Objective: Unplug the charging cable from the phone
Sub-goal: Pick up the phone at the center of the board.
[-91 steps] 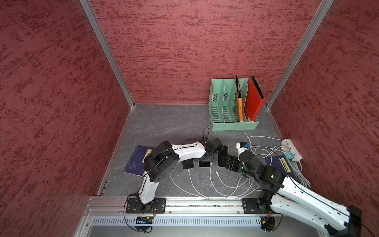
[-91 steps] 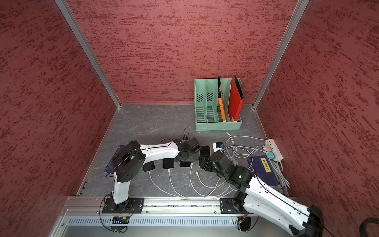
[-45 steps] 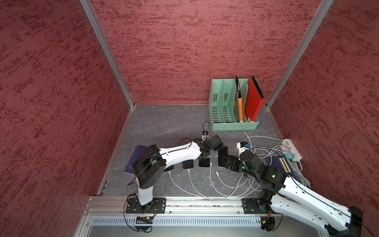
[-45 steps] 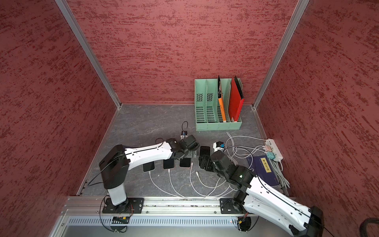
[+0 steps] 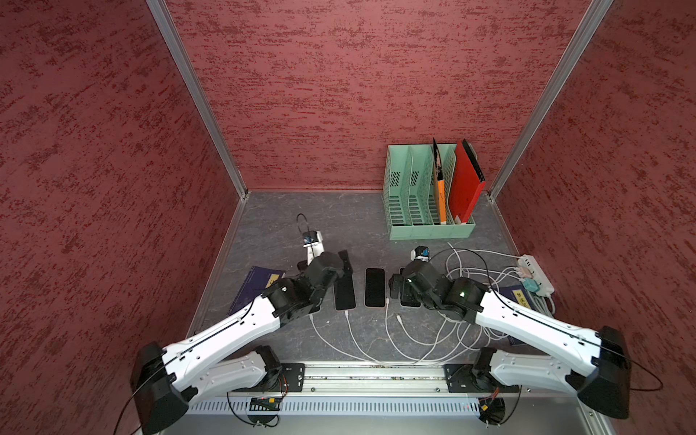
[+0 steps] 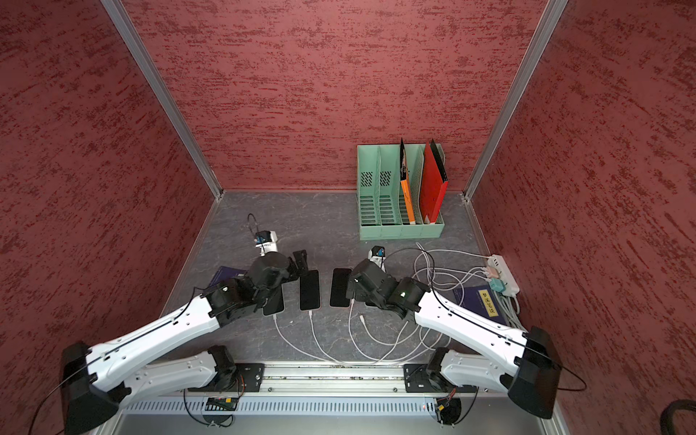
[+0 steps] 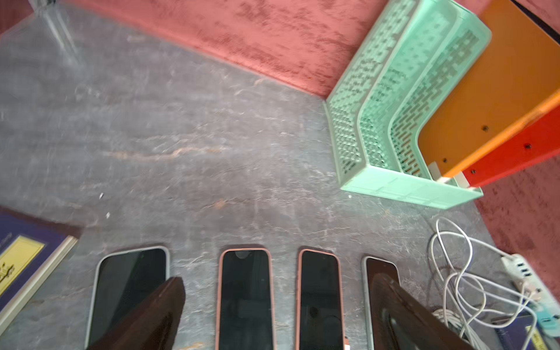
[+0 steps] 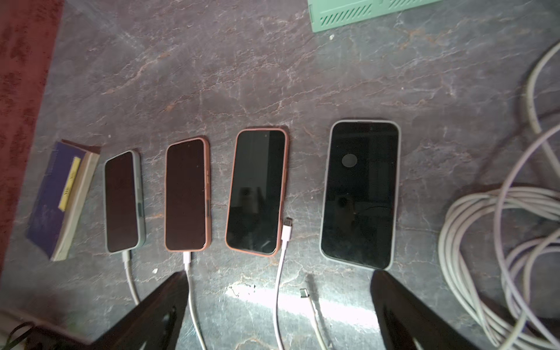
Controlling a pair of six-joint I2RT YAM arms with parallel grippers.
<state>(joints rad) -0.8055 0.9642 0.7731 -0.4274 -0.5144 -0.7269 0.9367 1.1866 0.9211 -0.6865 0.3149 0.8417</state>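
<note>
Looks part-done: finds white charging cables seated in the grey-green-cased phone and neighbouring pink-cased phone on the grey marbled counter, with two other plugs loose. Shows left pincer and right pincer spread wide, empty. Calls, probably, for pinching a seated plug, pulling straight out. Half-hides the grey-green-cased phone under the left arm in top views.

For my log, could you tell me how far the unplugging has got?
Done: one loose connector lies beside a pink-cased phone, a second connector near the large grey-cased phone. In hand: nothing; left gripper and right gripper open, empty. Left: the book-side phone and its pink neighbour are still plugged in.
</note>
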